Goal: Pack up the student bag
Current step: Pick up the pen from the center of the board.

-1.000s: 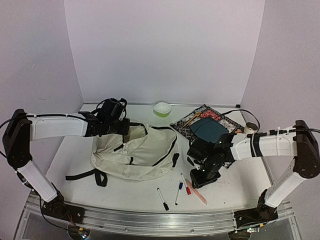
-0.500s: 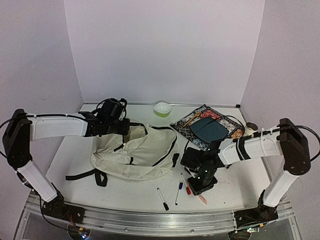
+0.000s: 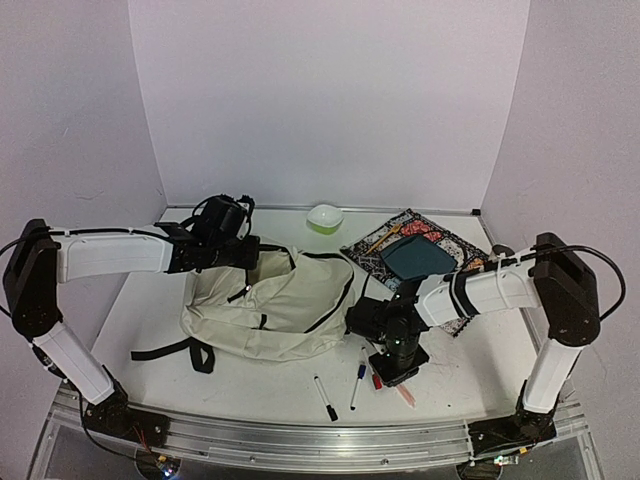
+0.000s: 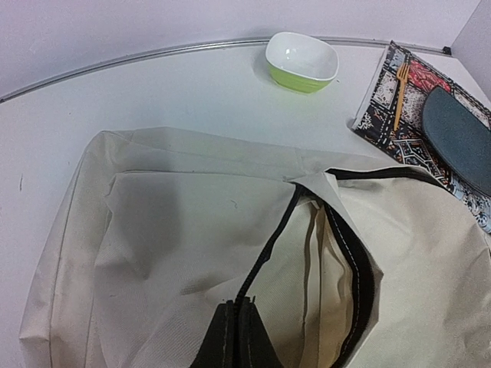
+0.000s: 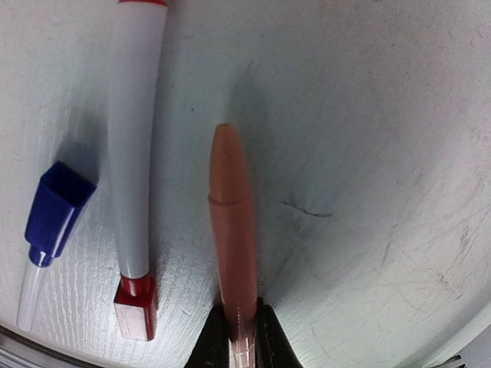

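The student bag [image 3: 270, 305], cream fabric with black zipper lines and straps, lies left of centre on the table, its mouth gaping. My left gripper [image 3: 255, 255] is shut on the black zipper edge of the bag [image 4: 176, 222], pinching it at the opening [image 4: 234, 310]. My right gripper [image 3: 395, 365] is down at the table, right of the bag. Its jaws [image 5: 239, 326] are shut on the end of a salmon-orange pen [image 5: 230, 230] that lies flat. A red-capped marker [image 5: 134, 153] and a blue-capped marker [image 5: 54, 207] lie just left of that pen.
A black-capped marker [image 3: 325, 397] lies near the front edge. At the back are a green bowl [image 3: 324, 216] and a patterned placemat [image 3: 445, 240] carrying a dark teal plate [image 3: 415, 257] and a wooden fork [image 4: 400, 92]. A black strap [image 3: 160, 352] trails left.
My right arm has swung left and down over the pens, and its jaws have closed on the orange pen. The left arm and the bag have not moved.
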`<act>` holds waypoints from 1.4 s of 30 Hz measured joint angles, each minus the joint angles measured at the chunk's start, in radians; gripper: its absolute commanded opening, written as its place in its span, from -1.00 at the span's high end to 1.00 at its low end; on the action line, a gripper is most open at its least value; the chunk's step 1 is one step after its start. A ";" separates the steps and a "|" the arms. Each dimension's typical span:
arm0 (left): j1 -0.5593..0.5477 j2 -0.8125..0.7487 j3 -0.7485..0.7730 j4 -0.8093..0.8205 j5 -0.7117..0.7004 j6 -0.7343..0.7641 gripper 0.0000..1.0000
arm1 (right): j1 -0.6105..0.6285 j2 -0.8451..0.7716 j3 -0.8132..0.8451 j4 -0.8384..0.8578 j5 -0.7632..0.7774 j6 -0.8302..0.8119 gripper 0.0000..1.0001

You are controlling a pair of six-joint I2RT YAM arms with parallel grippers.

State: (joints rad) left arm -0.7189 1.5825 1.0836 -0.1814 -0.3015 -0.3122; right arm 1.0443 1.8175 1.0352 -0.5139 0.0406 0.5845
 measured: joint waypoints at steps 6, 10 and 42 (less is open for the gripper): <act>0.000 -0.004 0.000 0.000 0.020 0.005 1.00 | 0.000 -0.003 0.001 -0.022 0.054 0.008 1.00; 0.000 -0.008 0.000 0.000 0.037 0.014 1.00 | 0.000 -0.032 0.008 -0.032 0.065 0.013 1.00; 0.008 -0.019 0.000 0.042 0.257 -0.027 1.00 | -0.164 -0.194 0.244 0.625 -0.061 0.148 1.00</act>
State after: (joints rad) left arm -0.7106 1.5639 1.0832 -0.1392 -0.0450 -0.3394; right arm 0.8798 1.6233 1.2796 0.1113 -0.0203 0.7328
